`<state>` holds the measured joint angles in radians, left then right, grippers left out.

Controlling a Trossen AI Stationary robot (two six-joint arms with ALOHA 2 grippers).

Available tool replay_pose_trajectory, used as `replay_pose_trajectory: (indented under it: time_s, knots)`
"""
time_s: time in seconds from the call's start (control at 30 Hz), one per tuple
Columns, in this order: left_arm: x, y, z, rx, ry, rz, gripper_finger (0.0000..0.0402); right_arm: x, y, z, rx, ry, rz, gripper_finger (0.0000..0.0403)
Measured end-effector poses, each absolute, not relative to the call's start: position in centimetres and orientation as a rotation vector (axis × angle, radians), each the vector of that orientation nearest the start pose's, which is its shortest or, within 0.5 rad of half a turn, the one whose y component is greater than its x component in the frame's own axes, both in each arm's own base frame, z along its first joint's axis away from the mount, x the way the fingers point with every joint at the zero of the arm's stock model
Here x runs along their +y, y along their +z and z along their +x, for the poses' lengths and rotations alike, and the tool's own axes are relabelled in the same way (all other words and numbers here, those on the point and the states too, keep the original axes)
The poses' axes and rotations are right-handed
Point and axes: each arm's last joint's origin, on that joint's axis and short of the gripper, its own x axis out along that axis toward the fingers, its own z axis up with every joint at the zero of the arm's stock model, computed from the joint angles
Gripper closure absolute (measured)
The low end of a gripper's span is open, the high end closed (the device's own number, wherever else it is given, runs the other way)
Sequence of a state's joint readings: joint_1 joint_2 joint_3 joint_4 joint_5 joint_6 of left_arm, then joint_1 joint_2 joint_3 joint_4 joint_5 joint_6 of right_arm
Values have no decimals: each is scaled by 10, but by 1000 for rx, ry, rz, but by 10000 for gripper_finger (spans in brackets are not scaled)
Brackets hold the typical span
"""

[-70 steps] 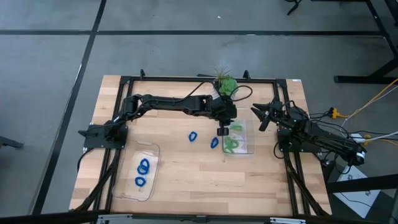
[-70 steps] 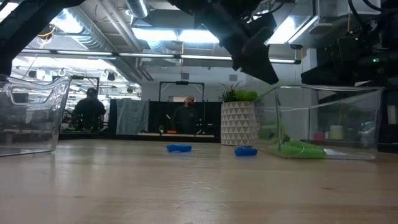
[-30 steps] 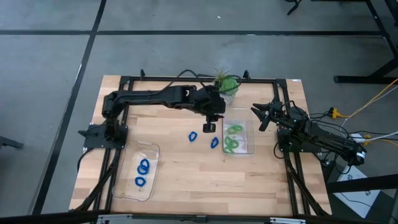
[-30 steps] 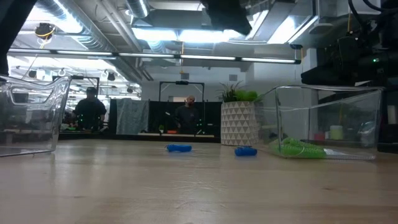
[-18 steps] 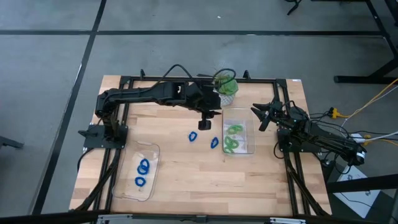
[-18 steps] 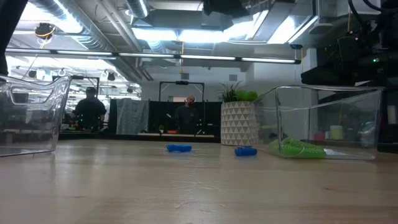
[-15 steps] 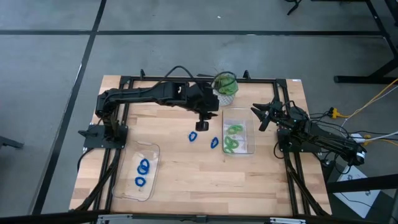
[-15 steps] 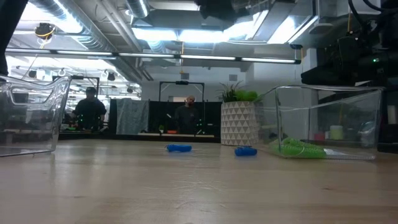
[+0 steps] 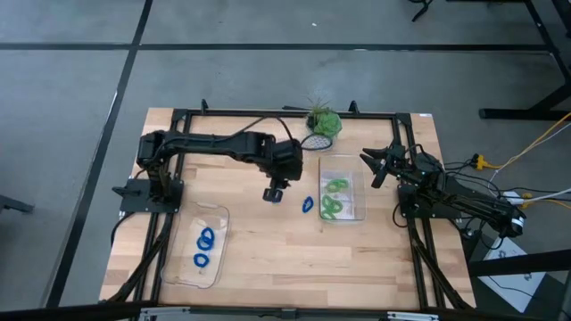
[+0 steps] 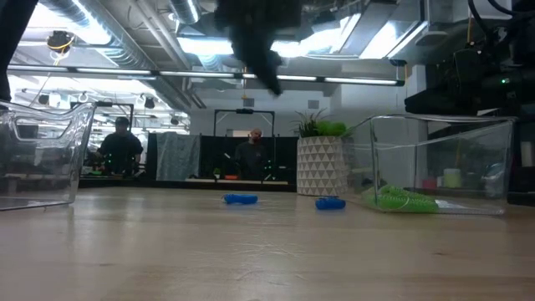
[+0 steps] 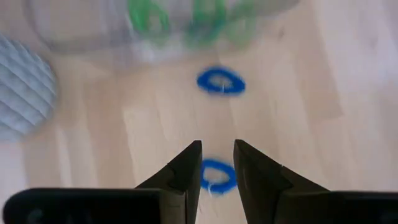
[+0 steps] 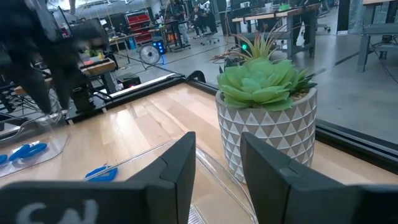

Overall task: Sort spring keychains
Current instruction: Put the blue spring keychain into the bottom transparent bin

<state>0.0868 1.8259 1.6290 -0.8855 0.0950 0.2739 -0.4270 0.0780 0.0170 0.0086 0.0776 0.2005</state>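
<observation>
Two bright blue spring keychains lie loose on the wood mid-table: one [image 11: 217, 176] directly below my left gripper [image 11: 217, 158], the other [image 9: 308, 205] just right of it. Light green ones [image 9: 335, 198] lie in the clear tray [image 9: 359, 214] right of centre. Three more blue ones [image 9: 205, 247] lie in the clear tray [image 9: 219, 218] near the left front. My left gripper [image 9: 274, 192] hovers open above the table, its fingers either side of the blue loop in the left wrist view. My right gripper [image 9: 373, 168] waits open at the right.
A green potted plant in a white patterned pot [image 9: 323, 123] stands at the far edge, just beyond the green tray. Dark frame rails [image 9: 268, 113] run round the table. Bare wood [image 9: 294, 259] stretches across the front. People stand in the room behind [image 10: 121, 150].
My left gripper has swung from beside the green tray toward the table's left and slightly nearer, and sits slightly higher in the low view. It now hangs over the left blue keychain. No keychain has moved.
</observation>
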Motion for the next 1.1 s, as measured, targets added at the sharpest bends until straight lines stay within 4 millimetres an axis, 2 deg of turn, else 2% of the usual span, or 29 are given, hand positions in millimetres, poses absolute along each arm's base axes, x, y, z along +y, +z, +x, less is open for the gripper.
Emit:
replay_pose_trajectory:
  time_s: [0.2,0.4,0.77,1.1]
  knots:
    - [30,240,374,1150,-146,150,310,-44,164,91,1,-508,205,276]
    - [30,208,368,1156,-144,150,310,-44,164,91,1,-508,205,276]
    - [33,174,356,1181,-44,214,307,-44,164,91,1,-508,205,276]
    - [34,155,347,1180,77,15,311,-44,164,91,1,-508,205,276]
